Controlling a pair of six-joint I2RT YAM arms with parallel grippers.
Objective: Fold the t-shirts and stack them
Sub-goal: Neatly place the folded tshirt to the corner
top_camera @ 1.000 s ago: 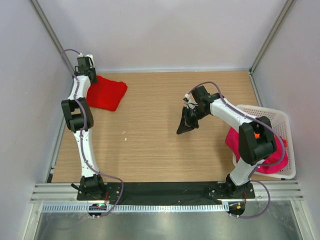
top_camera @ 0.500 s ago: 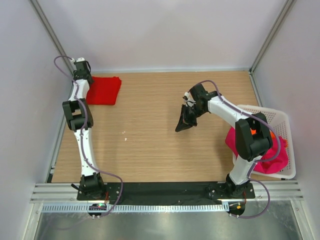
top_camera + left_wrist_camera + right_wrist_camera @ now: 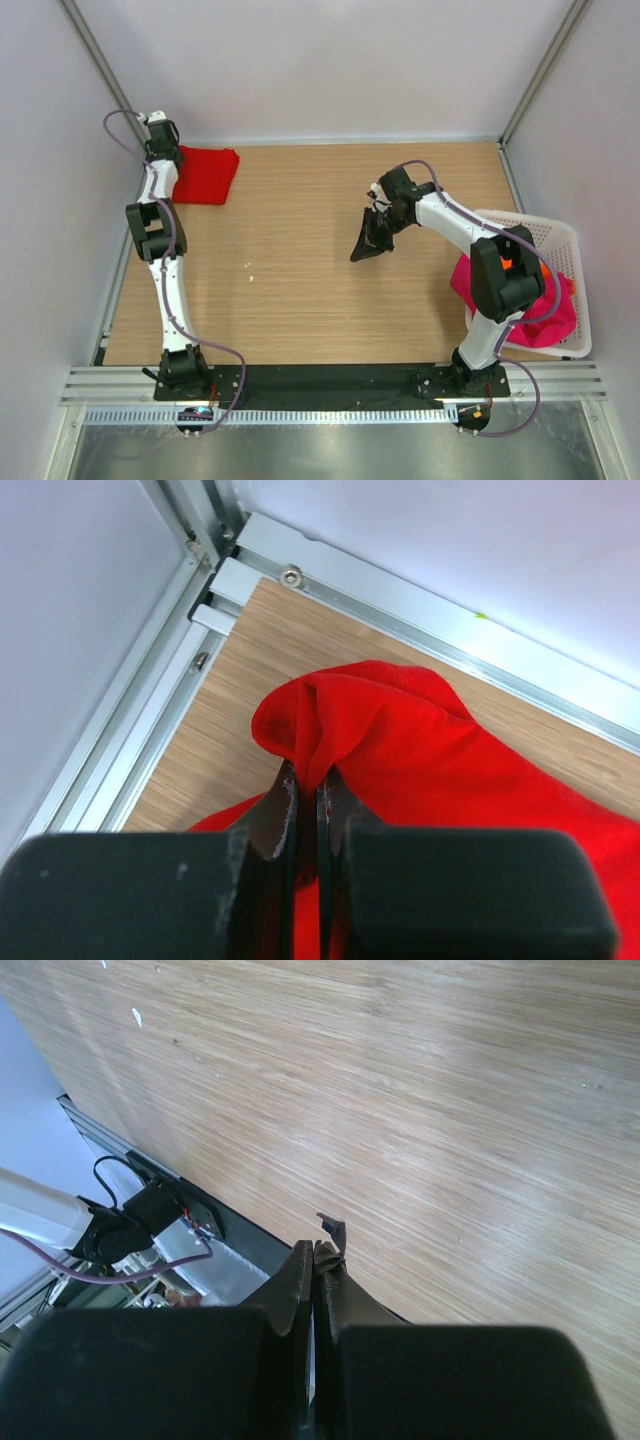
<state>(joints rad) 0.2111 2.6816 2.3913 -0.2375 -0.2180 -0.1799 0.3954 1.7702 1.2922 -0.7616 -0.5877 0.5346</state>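
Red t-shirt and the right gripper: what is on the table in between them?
Nothing is. In the top view, only bare wooden table stretches between the red t-shirt in the far left corner and the right gripper.

No txt, labels, brand marks, nos. or signs that I can read in any view.
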